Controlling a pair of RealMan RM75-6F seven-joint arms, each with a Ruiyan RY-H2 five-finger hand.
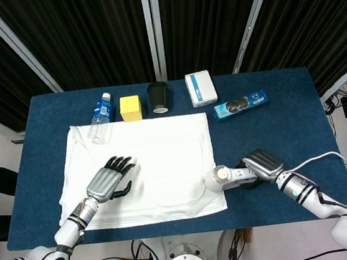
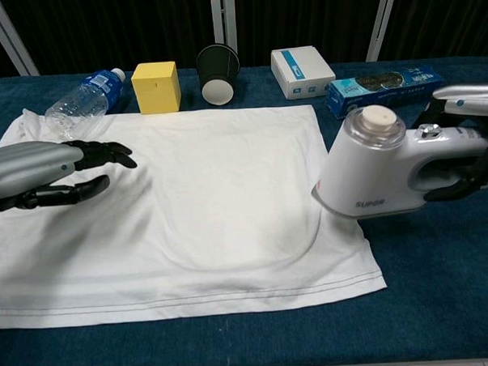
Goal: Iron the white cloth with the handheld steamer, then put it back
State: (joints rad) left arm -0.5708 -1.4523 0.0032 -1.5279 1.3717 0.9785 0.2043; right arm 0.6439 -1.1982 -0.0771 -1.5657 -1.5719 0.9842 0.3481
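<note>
From the head view I see the white cloth (image 1: 142, 170) spread flat on the blue table (image 1: 287, 136). Along the cloth's far edge lie a water bottle (image 1: 100, 116) on its side, overlapping the cloth's far left corner, then a yellow block (image 1: 131, 108), a black cup (image 1: 160, 97) tipped over, a white box (image 1: 201, 88) and, beyond the cloth's right corner, a cookie pack (image 1: 241, 105). My right hand (image 1: 262, 165) grips the handle of the handheld steamer (image 1: 224, 177) at the cloth's near right corner; a white cord (image 1: 314, 156) trails away to the right. My left hand (image 1: 109, 179) is over the cloth's left part, fingers spread, holding nothing.

The chest view shows what the overhead cannot: the steamer (image 2: 389, 167) is tilted, its soleplate off the cloth (image 2: 188, 210) at the right edge, fingers (image 2: 470, 173) curled through the handle. The left hand (image 2: 41, 177) hovers just above the fabric, shadow beneath it. Nothing stands between steamer and cloth.
</note>
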